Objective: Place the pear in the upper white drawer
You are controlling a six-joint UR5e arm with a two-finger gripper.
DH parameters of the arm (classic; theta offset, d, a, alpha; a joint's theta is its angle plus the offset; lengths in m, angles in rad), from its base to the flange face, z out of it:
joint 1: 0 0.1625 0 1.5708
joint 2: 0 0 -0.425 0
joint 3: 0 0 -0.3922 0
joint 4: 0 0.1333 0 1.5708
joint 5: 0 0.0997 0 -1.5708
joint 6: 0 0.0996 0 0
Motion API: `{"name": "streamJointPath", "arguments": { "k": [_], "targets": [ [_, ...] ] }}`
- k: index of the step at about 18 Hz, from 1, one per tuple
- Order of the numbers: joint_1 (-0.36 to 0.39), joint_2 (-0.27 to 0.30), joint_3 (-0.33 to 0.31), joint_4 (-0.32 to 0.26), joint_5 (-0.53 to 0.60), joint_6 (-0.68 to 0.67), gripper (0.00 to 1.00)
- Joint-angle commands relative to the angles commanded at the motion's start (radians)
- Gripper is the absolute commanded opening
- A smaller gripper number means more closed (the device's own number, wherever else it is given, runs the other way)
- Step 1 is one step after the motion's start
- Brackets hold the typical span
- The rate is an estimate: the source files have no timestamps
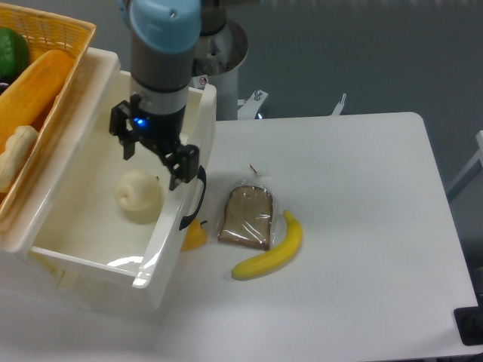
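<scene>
My gripper [155,160] hangs over the upper white drawer [162,249] with its two fingers spread wide apart. It holds nothing. The pear [138,195] sits down inside the drawer, on the floor, near the front wall where the black handle [198,196] is. The pear is just below my fingers and I don't think they touch it.

I think the pear is light and firm. Its skin looks smooth, so it could slip. It is round, so it could roll a bit. It may bruise if squeezed hard. The best place to hold it would be across its fat middle, one finger on each side.

My arm comes straight down from above, with the wrist pointing at the drawer floor. The job looks done to me, since the pear lies in the drawer.
</scene>
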Motion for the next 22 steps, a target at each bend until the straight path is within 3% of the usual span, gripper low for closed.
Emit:
{"name": "streamJointPath", "arguments": {
  "k": [7, 17, 22],
  "targets": [
    [0.134, -0.018, 0.0, 0.025, 0.027, 0.015, 1.0],
    [0.298, -0.218, 0.005, 0.029, 0.175, 0.303, 1.0],
    [0.387, -0.288, 0.005, 0.075, 0.187, 0.472, 1.0]
  ]
}}
